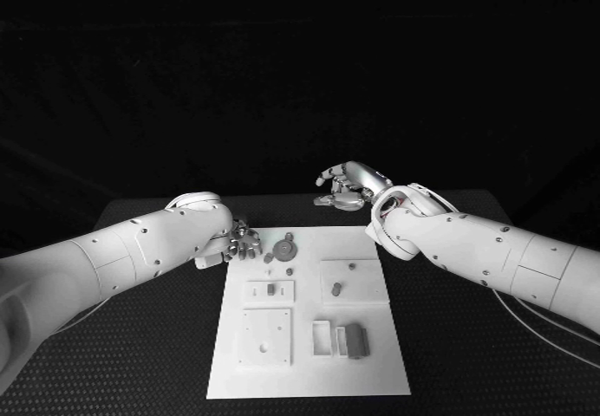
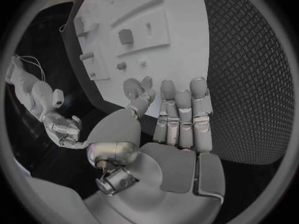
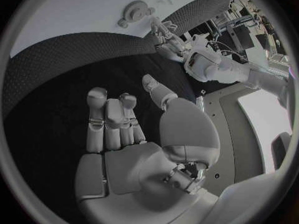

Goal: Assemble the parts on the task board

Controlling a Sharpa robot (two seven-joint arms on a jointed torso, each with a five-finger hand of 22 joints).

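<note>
The white task board (image 1: pixel 308 364) lies lengthwise in the middle of the table. A round grey part (image 1: pixel 285 251) lies near its far left corner, and small grey parts (image 1: pixel 337 288) lie and stand on raised white blocks further in. My left hand (image 1: pixel 235 243) rests at the board's far left corner, just beside the round part. In the left wrist view its fingers (image 2: pixel 181 109) are straight with nothing in them, and the thumb tip is close to the round part (image 2: pixel 131 88). My right hand (image 1: pixel 350 186) hovers open above the black table beyond the board's far edge, fingers (image 3: pixel 109 119) partly curled.
A dark rectangular part (image 1: pixel 354 340) stands next to a white block (image 1: pixel 322 336) near the board's front right. A square white block (image 1: pixel 266 334) sits front left. Black textured table (image 1: pixel 475 347) surrounds the board. The right wrist view shows my left hand (image 3: pixel 163 35) at the board's edge (image 3: pixel 74 15).
</note>
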